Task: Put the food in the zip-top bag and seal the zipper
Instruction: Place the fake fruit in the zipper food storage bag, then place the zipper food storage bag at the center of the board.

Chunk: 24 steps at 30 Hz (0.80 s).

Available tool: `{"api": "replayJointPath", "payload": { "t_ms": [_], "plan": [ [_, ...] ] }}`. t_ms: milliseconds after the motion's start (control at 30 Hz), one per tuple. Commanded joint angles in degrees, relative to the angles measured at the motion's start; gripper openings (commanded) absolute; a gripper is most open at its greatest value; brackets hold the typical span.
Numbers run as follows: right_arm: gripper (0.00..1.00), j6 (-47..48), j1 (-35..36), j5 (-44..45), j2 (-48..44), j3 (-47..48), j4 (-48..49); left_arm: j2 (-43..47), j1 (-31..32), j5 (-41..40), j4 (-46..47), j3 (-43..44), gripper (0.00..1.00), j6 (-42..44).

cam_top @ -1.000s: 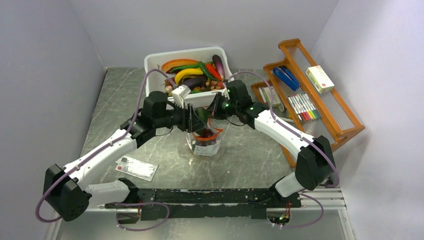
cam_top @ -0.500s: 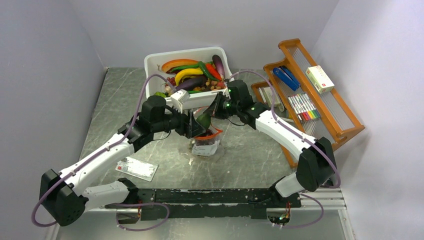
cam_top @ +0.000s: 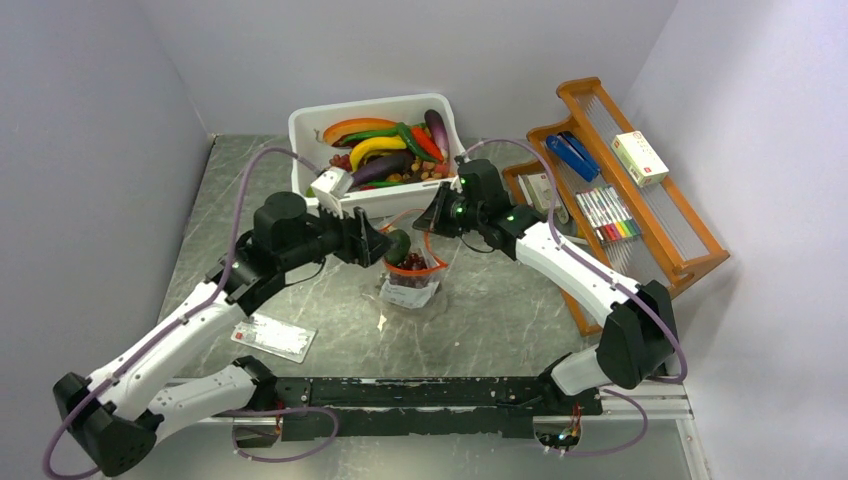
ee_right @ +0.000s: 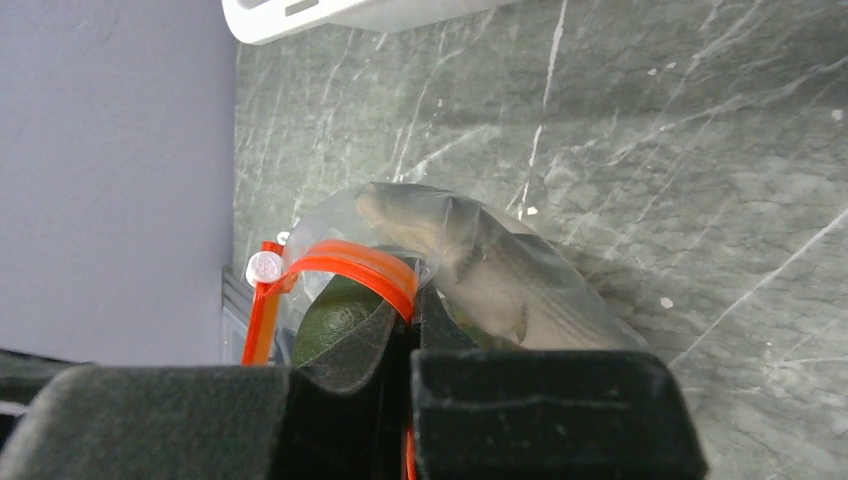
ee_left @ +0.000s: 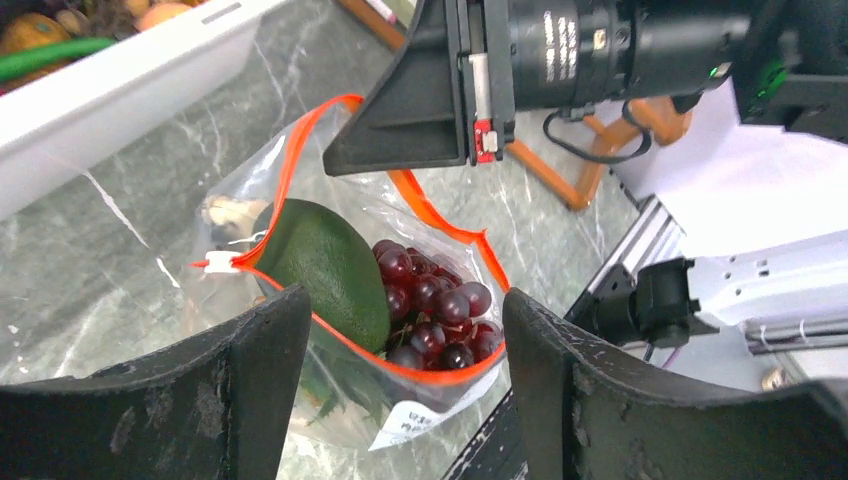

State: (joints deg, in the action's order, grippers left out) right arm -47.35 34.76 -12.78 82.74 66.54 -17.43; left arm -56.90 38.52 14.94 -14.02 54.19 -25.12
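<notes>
The clear zip-top bag [cam_top: 412,288] stands on the table with its mouth open. Its orange-red zipper [ee_left: 440,225] loops around the opening. A green piece [ee_left: 325,265] leans in the mouth, half inside, beside a dark red grape bunch [ee_left: 435,310]. A pale piece [ee_right: 500,280] shows through the plastic. My right gripper [ee_right: 412,300] is shut on the far side of the zipper [ee_right: 355,262] and holds the bag [ee_right: 590,325] up. My left gripper [ee_left: 405,300] is open and empty, just left of the bag, with the green piece [cam_top: 398,245] in front of its fingers.
A white tub [cam_top: 300,125] full of toy vegetables stands behind the bag. A wooden rack [cam_top: 690,235] with pens, a stapler and a small box is at the right. A flat white card [cam_top: 273,337] lies at the front left.
My left gripper opened, let the green piece go into the bag's mouth and drew back to the left. The right gripper kept its hold on the zipper.
</notes>
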Motion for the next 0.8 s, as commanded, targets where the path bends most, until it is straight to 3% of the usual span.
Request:
{"api": "replayJointPath", "payload": {
  "t_ms": [0,167,300,367,533,767],
  "plan": [
    [0.00,1.8,-0.2,2.7,-1.1,1.5,-0.6,4.3,0.4,-6.2,-1.4,0.5,0.69,-2.6],
    [0.00,2.2,-0.2,6.3,-3.1,0.4,-1.7,6.3,0.4,-7.3,-5.3,-2.1,0.57,-3.3],
    [0.00,2.2,-1.0,10.0,-5.4,-0.5,-4.0,7.8,0.4,-6.8,-6.4,-8.3,0.41,-6.3],
    [0.00,2.3,-1.9,11.1,-6.7,-1.4,-5.1,9.1,0.4,-6.9,-6.1,-11.4,0.38,-7.9],
    [0.00,1.6,-4.3,11.9,-10.5,-5.2,-6.1,10.5,0.5,-1.1,-0.3,-16.2,0.41,-9.5],
    [0.00,-2.5,-5.1,7.5,-14.7,-8.1,-6.2,9.4,1.9,7.0,15.1,-16.6,0.64,-12.0]
  ]
}}
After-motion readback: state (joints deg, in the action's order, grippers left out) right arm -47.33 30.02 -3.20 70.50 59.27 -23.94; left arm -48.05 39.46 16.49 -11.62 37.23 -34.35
